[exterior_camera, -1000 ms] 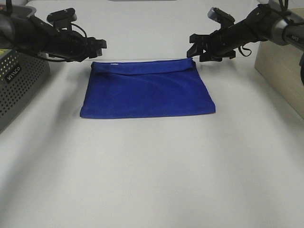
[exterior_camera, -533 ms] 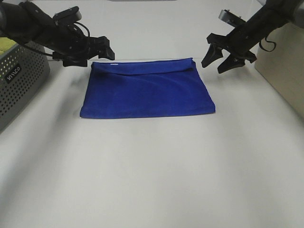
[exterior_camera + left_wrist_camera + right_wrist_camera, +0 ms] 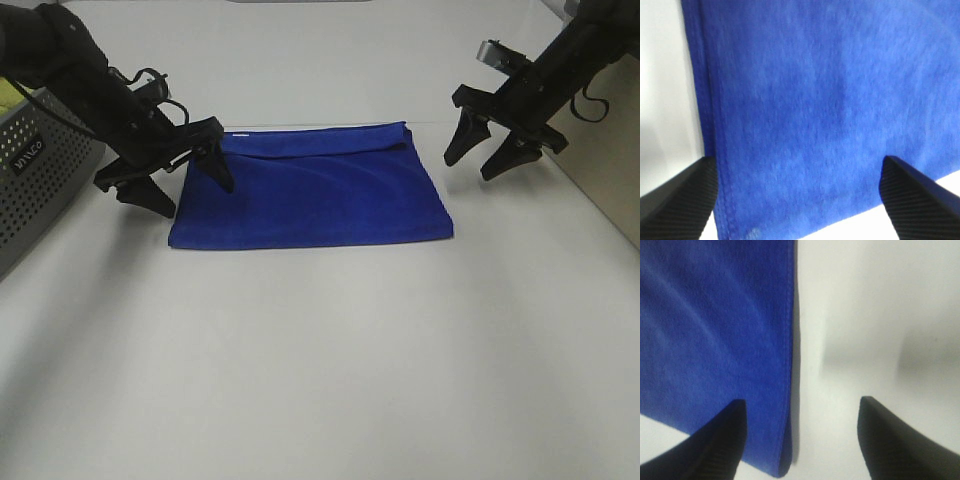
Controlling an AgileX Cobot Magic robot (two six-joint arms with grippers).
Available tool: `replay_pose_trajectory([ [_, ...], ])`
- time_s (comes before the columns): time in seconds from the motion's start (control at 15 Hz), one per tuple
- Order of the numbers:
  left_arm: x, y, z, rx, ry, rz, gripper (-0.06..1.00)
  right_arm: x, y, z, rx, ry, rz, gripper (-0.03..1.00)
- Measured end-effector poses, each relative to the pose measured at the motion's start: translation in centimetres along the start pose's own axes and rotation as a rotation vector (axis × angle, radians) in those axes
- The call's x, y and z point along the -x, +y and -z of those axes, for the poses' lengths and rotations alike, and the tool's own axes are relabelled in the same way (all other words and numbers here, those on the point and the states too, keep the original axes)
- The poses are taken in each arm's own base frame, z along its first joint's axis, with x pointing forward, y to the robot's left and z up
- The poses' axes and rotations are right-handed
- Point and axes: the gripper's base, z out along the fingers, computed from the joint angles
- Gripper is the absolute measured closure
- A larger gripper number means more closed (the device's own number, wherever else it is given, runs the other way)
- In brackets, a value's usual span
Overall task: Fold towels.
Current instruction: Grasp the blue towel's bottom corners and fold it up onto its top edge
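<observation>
1. Both arms have just tipped over to point down at the bench (image 3: 320,360). The left end effector (image 3: 180,180) now sits over the left side of the towel (image 3: 310,195) by its near corner, released, with its jaws spread wide. In the left wrist view the towel's stitched side edge runs between those jaws.
2. The right end effector (image 3: 482,150) hangs just beside the towel's far right corner, also released and holding nothing. In the right wrist view the folded side edge lies between its jaws, one over blue cloth and one over bare bench.
3. I read this as a lining-up for the next fold: each arm is placed to pinch one side edge. No cloth is gripped yet. How high the jaws stand above the cloth cannot be told.
4. A second ago both arms reached in level from behind the towel's far edge. Half a second ago the right had begun to tilt down while the left was still level.
5. The towel has not moved: it lies flat on the far middle of the bench, doubled over, with a narrow band showing along its far edge. The grey basket (image 3: 40,170) stays at the left.
</observation>
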Motion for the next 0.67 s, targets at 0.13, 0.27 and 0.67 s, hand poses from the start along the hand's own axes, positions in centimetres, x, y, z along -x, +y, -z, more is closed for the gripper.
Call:
replay_pose_trajectory([
  [0.13,-0.3,0.4,0.0,0.047,0.033,0.022,0.13,-1.3,-0.4,-0.9,0.0,0.061,-0.004,0.34],
  [0.27,-0.4,0.6,0.0,0.067,0.047,0.035,0.13,-2.6,-1.1,-2.3,0.011,0.124,-0.022,0.34],
  [0.67,-1.4,1.2,-1.4,0.035,0.05,0.1,0.13,-3.5,-0.7,-3.7,0.07,0.166,-0.031,0.34],
])
